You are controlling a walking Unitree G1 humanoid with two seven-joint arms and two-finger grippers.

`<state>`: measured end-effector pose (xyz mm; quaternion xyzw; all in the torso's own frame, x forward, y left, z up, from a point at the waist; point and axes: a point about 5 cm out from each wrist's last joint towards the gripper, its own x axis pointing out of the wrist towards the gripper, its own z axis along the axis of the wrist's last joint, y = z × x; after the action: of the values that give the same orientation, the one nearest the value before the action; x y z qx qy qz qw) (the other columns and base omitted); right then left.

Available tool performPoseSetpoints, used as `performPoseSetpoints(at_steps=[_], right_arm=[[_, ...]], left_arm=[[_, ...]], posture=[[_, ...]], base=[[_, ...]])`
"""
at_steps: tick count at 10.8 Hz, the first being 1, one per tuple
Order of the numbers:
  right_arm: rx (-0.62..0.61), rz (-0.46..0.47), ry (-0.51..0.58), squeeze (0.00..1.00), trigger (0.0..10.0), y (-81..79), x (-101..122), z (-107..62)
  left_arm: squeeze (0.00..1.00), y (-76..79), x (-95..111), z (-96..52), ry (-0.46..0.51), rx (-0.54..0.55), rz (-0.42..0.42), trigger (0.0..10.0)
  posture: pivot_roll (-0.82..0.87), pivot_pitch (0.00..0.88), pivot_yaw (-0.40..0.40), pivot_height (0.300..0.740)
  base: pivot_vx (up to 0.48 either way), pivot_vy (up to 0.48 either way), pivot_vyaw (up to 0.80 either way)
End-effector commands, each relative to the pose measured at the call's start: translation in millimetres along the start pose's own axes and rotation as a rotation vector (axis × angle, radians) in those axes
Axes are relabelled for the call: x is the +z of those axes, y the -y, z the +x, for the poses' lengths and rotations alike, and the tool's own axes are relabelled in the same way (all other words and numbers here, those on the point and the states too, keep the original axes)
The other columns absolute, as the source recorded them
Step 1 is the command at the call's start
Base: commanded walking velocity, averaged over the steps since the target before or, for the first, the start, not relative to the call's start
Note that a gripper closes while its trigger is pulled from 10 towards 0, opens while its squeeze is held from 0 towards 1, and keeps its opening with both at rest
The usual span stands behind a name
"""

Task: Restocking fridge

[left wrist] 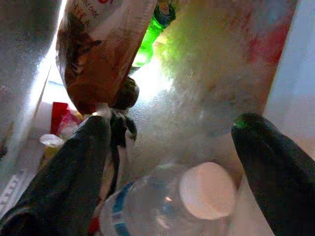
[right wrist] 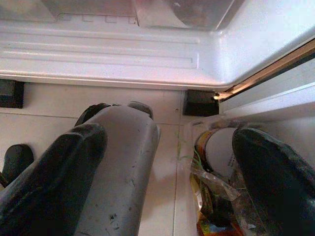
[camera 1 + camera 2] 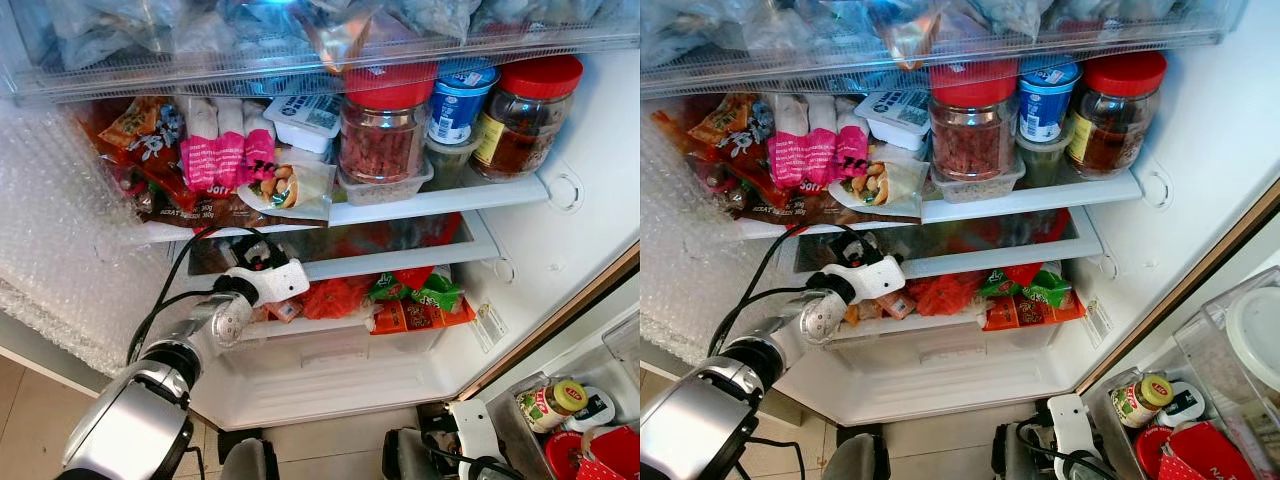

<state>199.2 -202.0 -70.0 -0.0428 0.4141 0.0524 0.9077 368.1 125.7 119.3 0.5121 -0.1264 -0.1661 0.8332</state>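
We reached our left gripper [image 1: 167, 147] into the fridge [image 3: 560, 240] under its lower shelf [image 3: 400, 262], fingers [image 1: 74, 167] spread wide, gripping nothing, around a capped water bottle [image 1: 187, 201] lying just below them, perhaps touching. A brown packet [image 1: 98, 54] crowded one side. Our right gripper [image 2: 167, 167] hung open near the floor [image 2: 167, 137].

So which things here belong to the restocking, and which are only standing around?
Job in hand:
- left gripper, open, inside the fridge
- clear plastic bottle with white cap between its fingers
- clear lower drawer

Just standing about:
- red-lidded glass jars
- pink sausage packs
- blue yoghurt cup
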Motion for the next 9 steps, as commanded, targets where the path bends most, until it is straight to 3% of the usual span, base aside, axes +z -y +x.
performPoseSetpoints(at_steps=[1, 2, 7, 9], right_arm=[[0.002, 0.009, -0.192, 0.00, 10.0, -2.9, -46, -10.9], [0.002, 0.009, -0.192, 0.00, 10.0, -3.0, -46, -10.8], [0.006, 0.006, -0.193, 0.00, 10.0, -3.4, -45, -10.6], [0.006, 0.006, -0.193, 0.00, 10.0, -3.5, -45, -10.5]], left_arm=[[0.91, 6.2, -2, -4.3, -0.003, -0.027, -0.037, 10.0], [0.00, 6.5, 0, -4.7, 0.011, -0.029, -0.084, 10.0], [0.00, 18.5, 15, -10.9, 0.132, -0.099, -0.281, 10.0], [0.00, 18.8, 15, -11.2, 0.135, -0.102, -0.286, 10.0]], posture=[[-0.02, 0.162, 0.038, 0.621], [-0.02, 0.161, 0.038, 0.621], [-0.01, 0.151, 0.043, 0.621], [-0.01, 0.151, 0.043, 0.621]], base=[[0.000, 0.000, 0.00], [0.000, 0.000, 0.00], [0.000, 0.000, 0.00], [0.000, 0.000, 0.00]])
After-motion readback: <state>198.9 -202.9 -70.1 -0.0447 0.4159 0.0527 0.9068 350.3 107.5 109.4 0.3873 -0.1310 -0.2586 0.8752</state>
